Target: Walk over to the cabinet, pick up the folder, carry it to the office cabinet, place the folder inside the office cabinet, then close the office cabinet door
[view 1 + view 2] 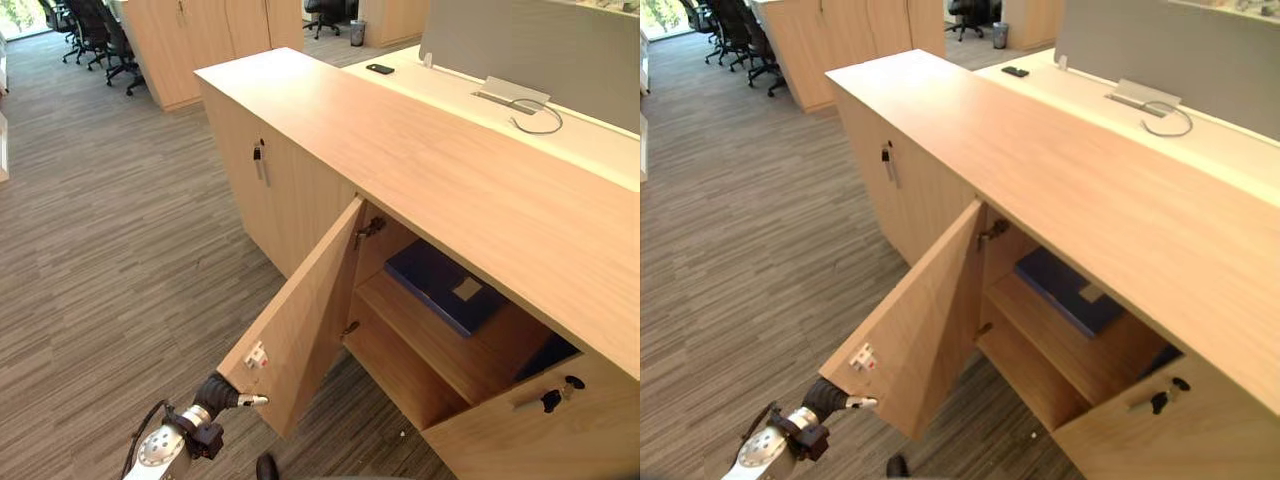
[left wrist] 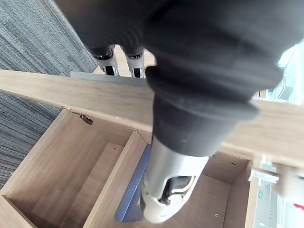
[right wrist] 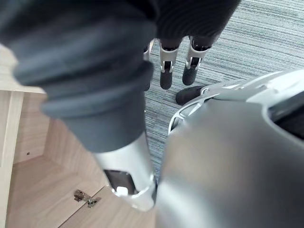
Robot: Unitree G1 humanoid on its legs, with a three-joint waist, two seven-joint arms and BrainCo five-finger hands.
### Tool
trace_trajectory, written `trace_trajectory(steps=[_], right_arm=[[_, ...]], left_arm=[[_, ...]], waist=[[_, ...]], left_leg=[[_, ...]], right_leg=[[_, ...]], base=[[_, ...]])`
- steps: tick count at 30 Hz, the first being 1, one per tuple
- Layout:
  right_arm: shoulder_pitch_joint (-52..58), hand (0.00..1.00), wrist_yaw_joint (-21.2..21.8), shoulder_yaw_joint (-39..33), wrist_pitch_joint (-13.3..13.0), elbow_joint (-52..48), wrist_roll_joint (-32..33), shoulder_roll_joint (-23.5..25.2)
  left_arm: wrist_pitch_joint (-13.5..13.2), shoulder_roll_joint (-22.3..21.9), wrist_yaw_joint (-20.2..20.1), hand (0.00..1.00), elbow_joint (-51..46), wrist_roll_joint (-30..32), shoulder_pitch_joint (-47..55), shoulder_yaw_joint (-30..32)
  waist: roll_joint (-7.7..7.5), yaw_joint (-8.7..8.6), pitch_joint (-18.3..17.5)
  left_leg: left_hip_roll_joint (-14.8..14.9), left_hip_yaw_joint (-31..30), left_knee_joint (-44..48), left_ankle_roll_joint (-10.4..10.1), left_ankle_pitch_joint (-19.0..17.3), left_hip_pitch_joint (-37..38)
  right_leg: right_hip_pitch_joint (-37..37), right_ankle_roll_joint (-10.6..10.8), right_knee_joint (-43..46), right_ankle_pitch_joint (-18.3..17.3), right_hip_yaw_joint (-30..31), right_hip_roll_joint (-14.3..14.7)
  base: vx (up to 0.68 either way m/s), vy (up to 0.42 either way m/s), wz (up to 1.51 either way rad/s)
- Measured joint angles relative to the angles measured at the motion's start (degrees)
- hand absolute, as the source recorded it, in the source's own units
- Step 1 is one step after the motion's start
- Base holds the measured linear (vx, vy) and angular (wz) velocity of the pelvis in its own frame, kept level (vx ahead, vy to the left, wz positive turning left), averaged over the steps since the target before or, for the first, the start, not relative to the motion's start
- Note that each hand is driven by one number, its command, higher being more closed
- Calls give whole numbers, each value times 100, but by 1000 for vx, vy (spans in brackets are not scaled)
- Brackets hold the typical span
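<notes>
Grey striped carpet (image 1: 120, 250), black office chairs (image 1: 95, 35)

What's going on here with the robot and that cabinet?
The blue folder already lies on the shelf inside the office cabinet. The cabinet door stands wide open, and the robot's left hand touches the door's free edge, fingers straight, seemingly ready to push it shut. The right hand hangs relaxed above the carpet, holding nothing.
</notes>
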Motion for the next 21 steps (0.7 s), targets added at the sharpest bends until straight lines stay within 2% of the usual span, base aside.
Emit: trace_trajectory(steps=[5, 11, 14, 15, 17, 19, 21], right_arm=[[4, 0, -2, 122, 2, 0, -1, -15], [-3, 0, -2, 152, 13, -4, -8, -37], [-51, 0, 0, 153, 32, -3, -51, -31], [-75, 0, 8, 153, 46, -2, -104, -29], [-132, 0, 42, 153, 76, -3, -125, -23], [-163, 0, 99, 151, 125, -6, -124, -14], [-179, 0, 172, 145, 209, -10, -124, -25]], left_arm=[[-4, 29, 4, 0, 167, 8, -173, -178], [56, 383, -93, 0, 171, 181, -536, -1132], [328, 333, -224, 0, 54, 156, -636, -1529], [499, 276, -285, 0, -39, 202, -670, -1680], [748, 205, -434, 0, -318, 481, -657, -1839], [978, 124, -708, 0, -788, 1146, -520, -1875], [1145, -149, -917, 0, -1209, 1761, -223, -1593]], waist=[[6, 0, -30], [19, -41, -58], [21, -149, -79], [38, -195, -97], [43, -267, -102], [40, -320, -97], [47, -321, -94]], left_leg=[[37, 2, 0, -5, 11, 3], [38, 43, 0, 19, 40, -4], [38, 68, 0, 27, 45, -19], [44, 100, 0, 27, 45, -20], [45, 119, 0, 24, 42, -22], [63, 135, 1, 8, 29, -24], [89, 149, 1, -21, 6, -25]], right_leg=[[0, 34, -9, -4, 29, 20], [-52, 88, -8, 29, 135, 22], [-92, 91, -8, 30, 164, 20], [-116, 94, -8, 32, 191, 23], [-148, 96, -10, 34, 230, 36], [-167, 94, -16, 35, 253, 59], [-173, 92, -29, 36, 260, 87]], base=[[0, 0, 0], [-33, 9, -5], [-27, 12, -8], [-10, 7, -15], [6, 2, -15], [19, -6, -7], [62, -19, -4]])
